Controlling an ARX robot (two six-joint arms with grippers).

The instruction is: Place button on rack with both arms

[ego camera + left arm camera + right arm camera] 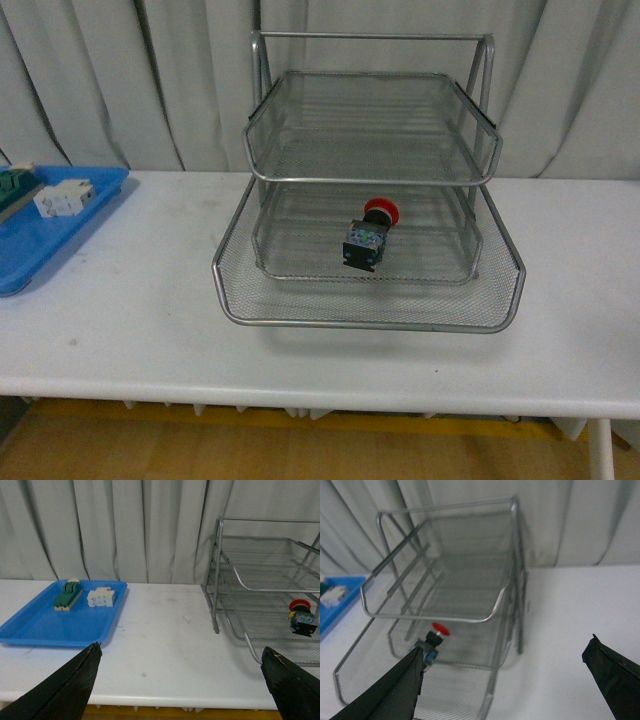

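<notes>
The button (pixel 368 234), red cap on a black body, lies on its side on the middle tier of the silver wire-mesh rack (pixel 370 310) at the table's centre. It also shows in the left wrist view (pixel 301 617) and the right wrist view (pixel 433 639). My left gripper (pixel 180 675) is open and empty, well above the table's front edge, left of the rack (pixel 250 587). My right gripper (pixel 505 675) is open and empty, in front of the rack and to its right. Neither arm shows in the front view.
A flat blue tray (pixel 30 250) sits at the table's left end with a green terminal block (pixel 68 595) and a white blocky component (pixel 101 597) on it. Grey curtains hang behind. The white table's front edge (pixel 320 395) is near.
</notes>
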